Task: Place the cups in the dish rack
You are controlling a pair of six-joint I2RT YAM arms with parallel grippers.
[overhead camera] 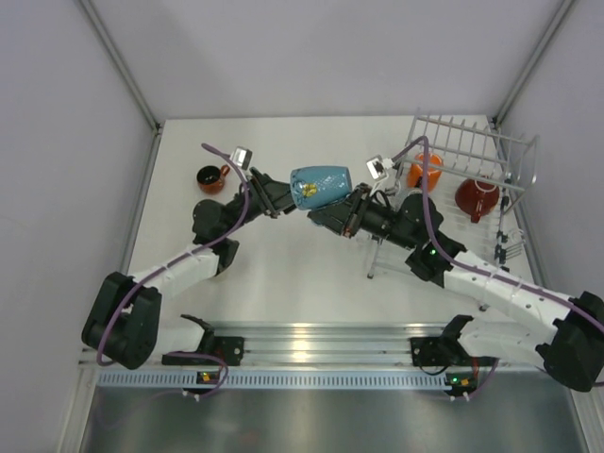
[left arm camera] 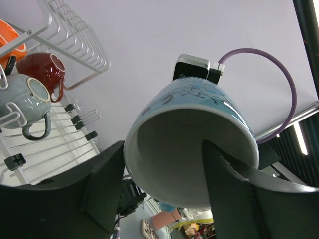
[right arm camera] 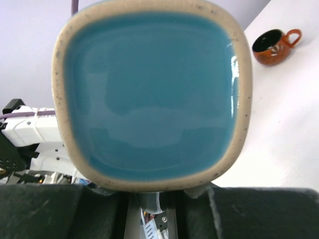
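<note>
Blue mug (overhead camera: 319, 186) midair; L claw (overhead camera: 283, 195), R claw (overhead camera: 351, 209) touching.

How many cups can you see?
5. The light blue cup is held up in the air, the orange-red cup on the table, the bright orange cup, dark red cup and grey cup in the dish rack. Others may be hidden.

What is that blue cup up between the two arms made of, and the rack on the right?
The blue cup looks like glazed ceramic. Its underside is glossy and catches reflections, and it is ringed by a matte, speckled beige edge like bare stoneware. The rack seems to be thin metal wire with a smooth silvery-white finish. Whether that finish is plating or a coating cannot be told.
</note>
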